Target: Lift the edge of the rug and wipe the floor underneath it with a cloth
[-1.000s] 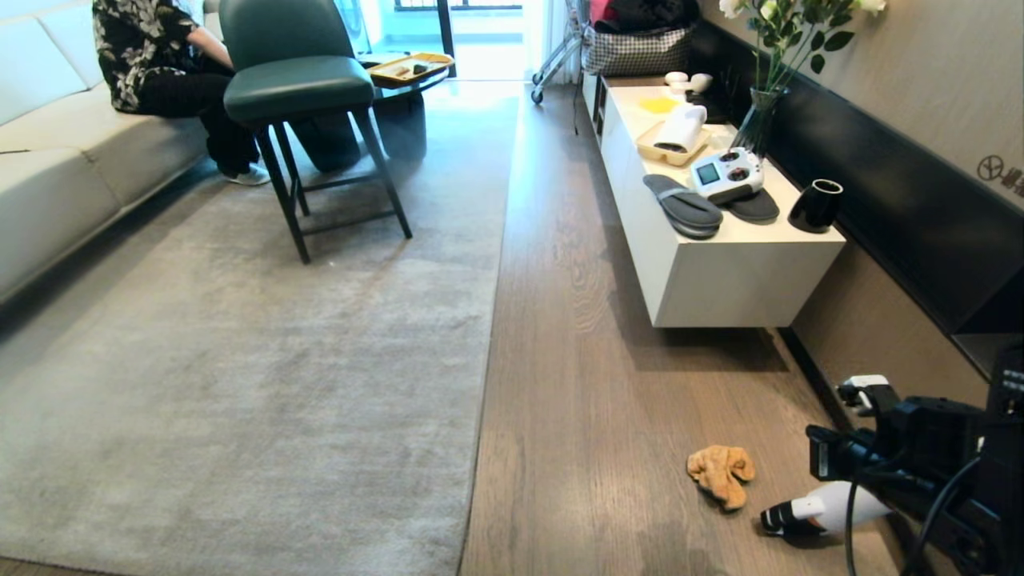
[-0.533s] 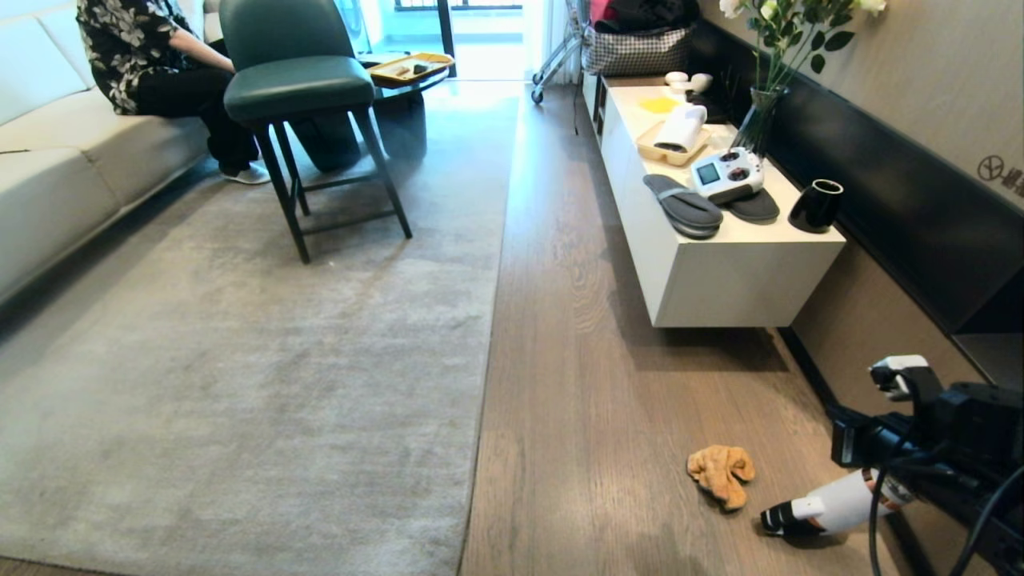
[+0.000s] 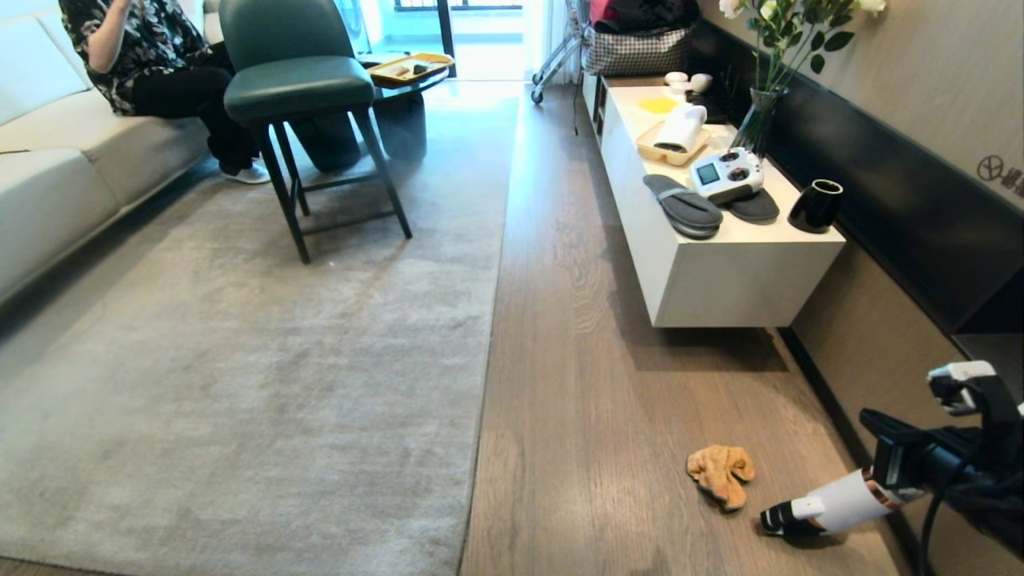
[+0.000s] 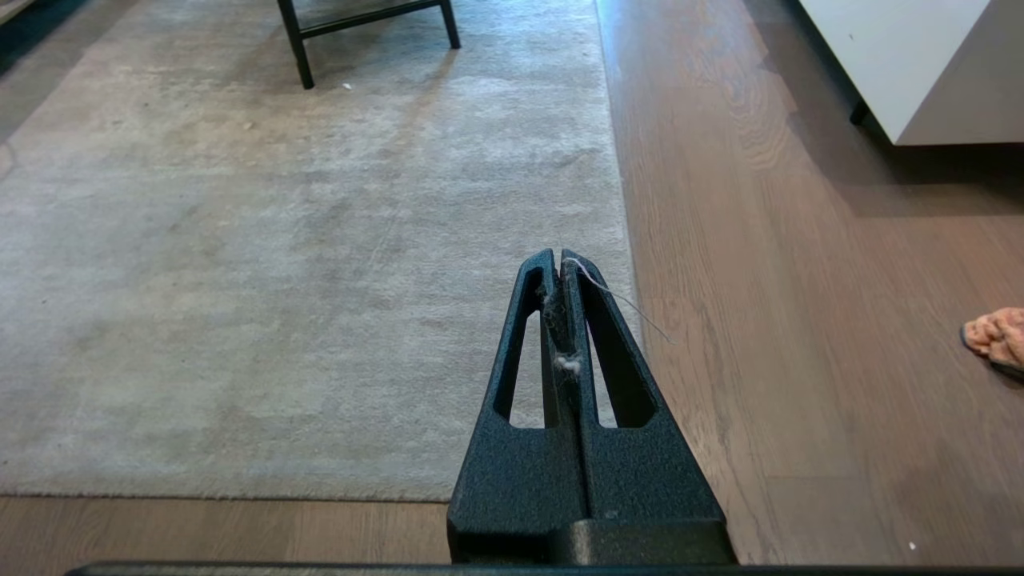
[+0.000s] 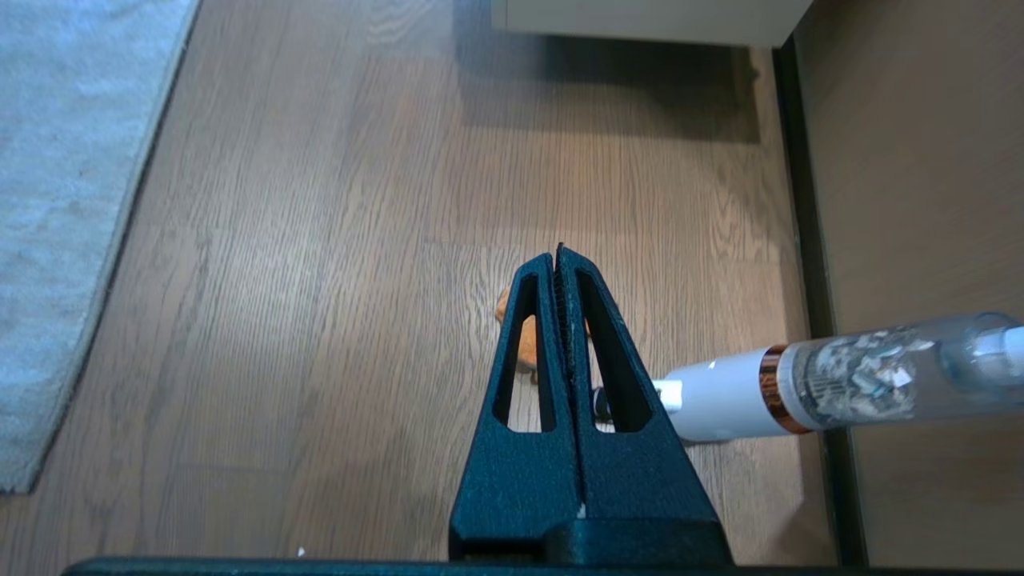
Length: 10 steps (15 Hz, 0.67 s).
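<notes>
The light grey rug lies flat, its rug edge [image 3: 484,384] running straight along the brown wood floor [image 3: 608,400]. The orange cloth [image 3: 722,474] lies crumpled on the floor to the right of the rug, apart from it. My right arm [image 3: 952,460] hangs at the lower right; in the right wrist view my right gripper [image 5: 558,253] is shut and empty above the cloth [image 5: 524,340], which shows partly behind the fingers. My left gripper [image 4: 558,256] is shut, with lint and a thread on it, above the rug's near corner by the rug edge [image 4: 622,216]. The cloth [image 4: 996,336] lies far to the side.
A white hand vacuum [image 3: 832,506] lies on the floor just right of the cloth. A low white cabinet [image 3: 720,272] holding slippers, a controller and a black cup lines the right wall. A green chair [image 3: 296,88] stands on the rug; a person [image 3: 144,56] sits on the sofa.
My right arm has drawn back toward the right edge of the head view and risen a little. The person on the sofa has shifted. Cloth and rug lie as before.
</notes>
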Available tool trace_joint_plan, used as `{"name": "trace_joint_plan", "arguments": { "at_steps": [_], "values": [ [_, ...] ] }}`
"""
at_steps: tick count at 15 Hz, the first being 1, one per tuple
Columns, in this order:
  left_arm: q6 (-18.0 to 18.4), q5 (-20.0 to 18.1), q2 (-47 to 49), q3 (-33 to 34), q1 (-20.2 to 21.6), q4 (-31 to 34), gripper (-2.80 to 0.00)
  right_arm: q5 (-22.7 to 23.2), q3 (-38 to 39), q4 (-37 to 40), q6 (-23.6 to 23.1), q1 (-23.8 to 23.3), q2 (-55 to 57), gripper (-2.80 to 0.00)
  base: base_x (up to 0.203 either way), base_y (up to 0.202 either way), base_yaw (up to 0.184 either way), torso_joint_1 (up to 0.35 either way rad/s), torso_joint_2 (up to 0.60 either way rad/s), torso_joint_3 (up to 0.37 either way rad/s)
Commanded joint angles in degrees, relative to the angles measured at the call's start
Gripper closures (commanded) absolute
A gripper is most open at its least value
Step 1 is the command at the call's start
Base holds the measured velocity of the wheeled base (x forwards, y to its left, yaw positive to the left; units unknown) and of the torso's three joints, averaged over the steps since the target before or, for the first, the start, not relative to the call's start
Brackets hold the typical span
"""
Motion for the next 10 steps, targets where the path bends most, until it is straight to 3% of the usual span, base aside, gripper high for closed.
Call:
{"name": "trace_joint_plan", "arguments": {
  "at_steps": [1,7,10],
  "values": [
    [0.0,0.0,0.0,0.0,0.0,0.0,0.00,0.0,0.9,-1.8,0.1,0.0,-4.6,0.00,0.000,0.000,0.000,0.000,0.00,0.000],
    [-0.1,0.0,0.0,0.0,0.0,0.0,0.00,-0.1,0.9,2.5,-0.6,0.0,-14.6,0.00,0.000,0.000,0.000,0.000,0.00,0.000],
    [0.0,0.0,0.0,0.0,0.0,0.0,0.00,-0.1,0.9,11.9,-1.5,0.0,-26.2,0.00,0.000,0.000,0.000,0.000,0.00,0.000]
  ]
}}
